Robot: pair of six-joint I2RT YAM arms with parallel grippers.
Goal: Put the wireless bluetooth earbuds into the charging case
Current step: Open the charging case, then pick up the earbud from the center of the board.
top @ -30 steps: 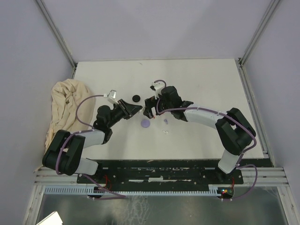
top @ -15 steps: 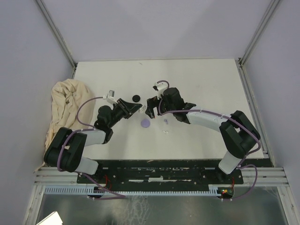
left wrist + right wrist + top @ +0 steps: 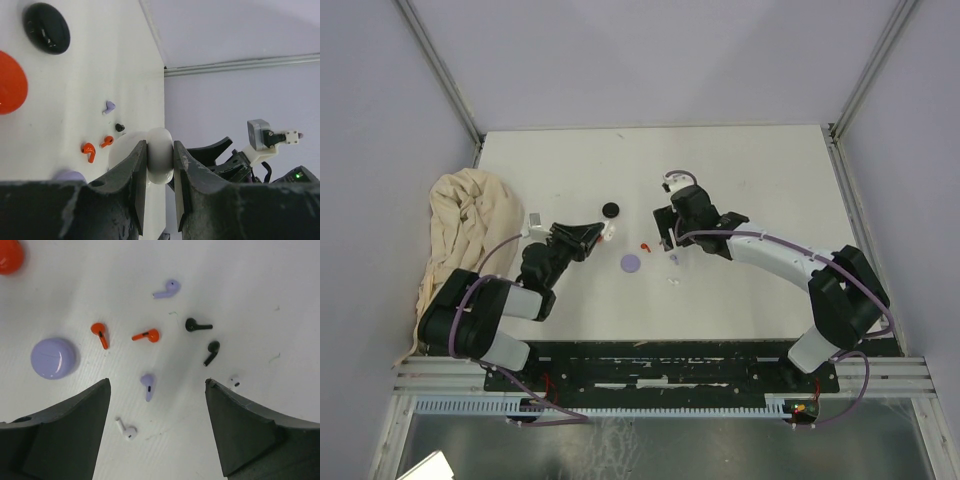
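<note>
Right jaws now farther from white case (image 3: 161, 150)

White-and-black arms (image 3: 772, 256); purple cables (image 3: 505, 244)

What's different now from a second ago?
The arms drew apart: the left tool, shut on the white case, pulled back slightly left; the right tool, open, swung right. The red earbuds now show on the table where it was. The lilac disc, black disc and cloth stayed put.
</note>
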